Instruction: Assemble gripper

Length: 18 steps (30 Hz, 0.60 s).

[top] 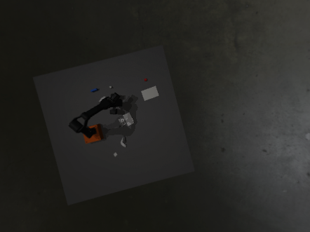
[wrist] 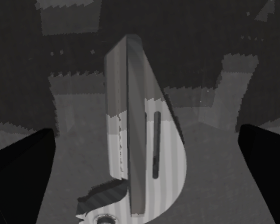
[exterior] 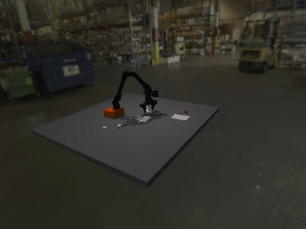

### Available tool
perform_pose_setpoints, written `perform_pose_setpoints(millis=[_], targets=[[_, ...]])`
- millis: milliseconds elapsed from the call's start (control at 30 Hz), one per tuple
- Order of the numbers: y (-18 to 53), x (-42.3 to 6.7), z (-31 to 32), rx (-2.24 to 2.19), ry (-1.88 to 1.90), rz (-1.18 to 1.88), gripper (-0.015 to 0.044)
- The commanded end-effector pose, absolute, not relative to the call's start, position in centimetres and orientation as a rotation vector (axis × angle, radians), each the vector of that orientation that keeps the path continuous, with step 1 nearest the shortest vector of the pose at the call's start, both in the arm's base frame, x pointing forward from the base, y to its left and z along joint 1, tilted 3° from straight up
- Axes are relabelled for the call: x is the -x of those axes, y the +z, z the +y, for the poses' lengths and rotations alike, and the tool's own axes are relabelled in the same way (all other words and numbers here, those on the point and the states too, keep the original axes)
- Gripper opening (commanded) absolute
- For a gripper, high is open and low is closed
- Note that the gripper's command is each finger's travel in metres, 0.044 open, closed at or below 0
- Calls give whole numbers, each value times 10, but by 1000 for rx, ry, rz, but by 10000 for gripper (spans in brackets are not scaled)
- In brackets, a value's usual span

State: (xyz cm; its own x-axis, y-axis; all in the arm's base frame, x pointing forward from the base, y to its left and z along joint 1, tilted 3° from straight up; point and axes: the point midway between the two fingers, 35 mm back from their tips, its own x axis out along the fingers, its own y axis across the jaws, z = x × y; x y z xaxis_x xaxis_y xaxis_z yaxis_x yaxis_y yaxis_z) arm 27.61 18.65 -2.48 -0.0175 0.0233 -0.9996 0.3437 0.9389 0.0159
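Note:
My gripper (top: 114,104) (exterior: 149,111) (wrist: 151,136) is open and points down. In the wrist view a pale jaw (wrist: 170,165) lies lengthwise between the spread fingertips, with floor showing on both sides; its toothed, holed end is at the bottom, partly cut off. A pale jaw (top: 102,99) (exterior: 149,109) shows partly hidden by the arm and fingers in the top and exterior views. The other jaw (top: 123,142) (exterior: 122,124) lies apart. The pale gripper base (top: 121,120) (exterior: 139,117) is beside a light square piece (top: 129,119) (exterior: 145,119). I cannot tell which plate is the housing plate.
A pale rectangle (top: 150,93) (exterior: 180,117) lies near a small red block (top: 146,79) (exterior: 185,111). A blue piece (top: 94,90) and a small pale bit (top: 111,87) lie beyond the arm. A small pale square (top: 115,154) (exterior: 104,127) lies past the other jaw. The arm's orange base (top: 97,137) (exterior: 113,113) stands nearby.

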Motion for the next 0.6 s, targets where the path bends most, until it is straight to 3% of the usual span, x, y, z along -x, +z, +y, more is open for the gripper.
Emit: perform_pose_setpoints(millis=[0, 433, 567], targets=[[-25, -276, 187, -301, -262, 1577, 440], [-26, -276, 187, -301, -262, 1577, 440], [-25, -276, 187, -292, -260, 1575, 335]])
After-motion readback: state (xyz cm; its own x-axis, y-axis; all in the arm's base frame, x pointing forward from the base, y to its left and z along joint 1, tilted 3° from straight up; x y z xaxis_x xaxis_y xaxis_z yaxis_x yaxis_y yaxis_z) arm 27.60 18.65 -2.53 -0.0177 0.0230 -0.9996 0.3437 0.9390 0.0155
